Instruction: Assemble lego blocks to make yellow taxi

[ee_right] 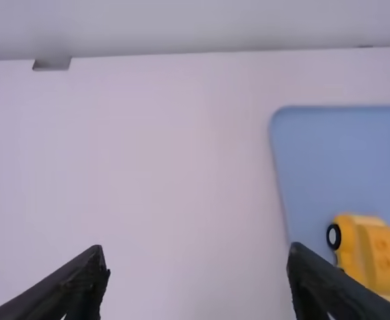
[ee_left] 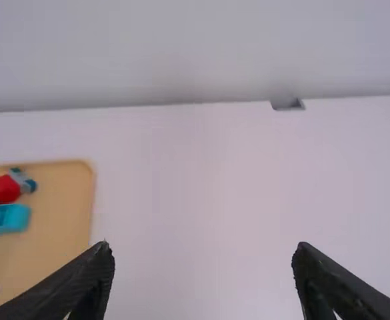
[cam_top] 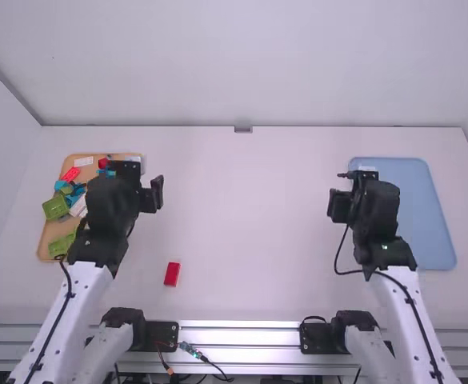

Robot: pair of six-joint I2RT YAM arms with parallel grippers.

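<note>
My left gripper (cam_top: 151,196) is held above the table beside the tan tray (cam_top: 52,232); in its own view the left gripper (ee_left: 203,277) stands open, nothing between its fingers. My right gripper (cam_top: 342,206) is above the left edge of the blue tray (cam_top: 427,216); in its wrist view the right gripper (ee_right: 196,280) is open and holds nothing. On the blue tray sits a yellow block vehicle (ee_right: 381,257) with a black wheel, partly behind a finger. The tan tray holds loose blocks, among them a red block (ee_left: 3,189) and a teal block (ee_left: 5,218).
A red brick (cam_top: 172,274) lies alone on the table near its front edge, right of the left arm. Green blocks (cam_top: 56,208) are in the tan tray's left part. A wall rises at the table's far edge, with a small dark bracket (cam_top: 243,129) at its foot.
</note>
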